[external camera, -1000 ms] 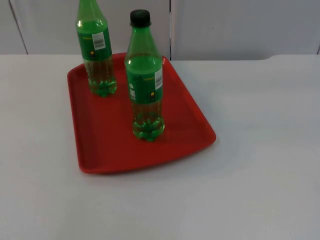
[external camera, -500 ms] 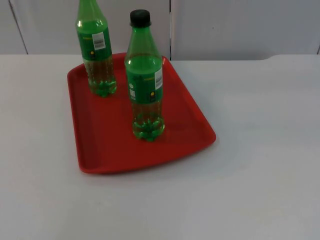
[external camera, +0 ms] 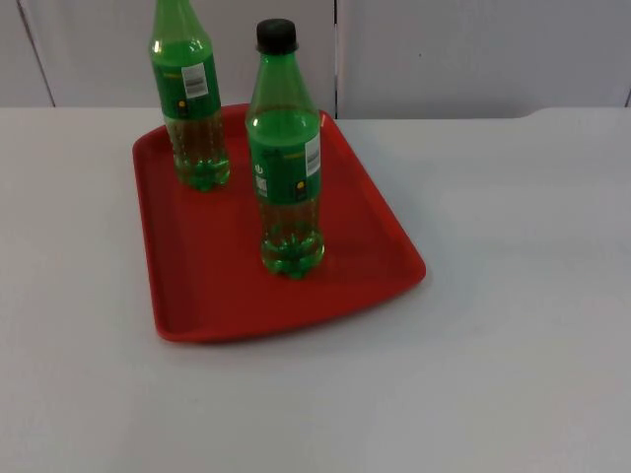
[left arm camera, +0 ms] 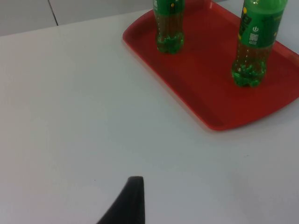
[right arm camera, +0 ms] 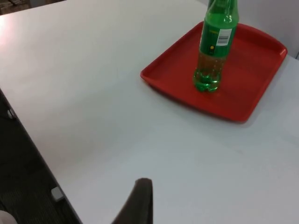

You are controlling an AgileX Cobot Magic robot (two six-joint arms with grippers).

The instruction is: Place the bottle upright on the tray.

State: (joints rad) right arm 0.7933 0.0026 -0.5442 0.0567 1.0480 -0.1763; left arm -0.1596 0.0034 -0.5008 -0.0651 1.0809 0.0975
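- Bottle with black cap stands upright on tray, near its middle – placement appears complete.
- Second bottle stands upright at the tray's far left corner, well apart from the first.
- Left claw and right claw wait over bare worktop; finger opening cannot be told.
- Next move: none required; nothing obstructs.
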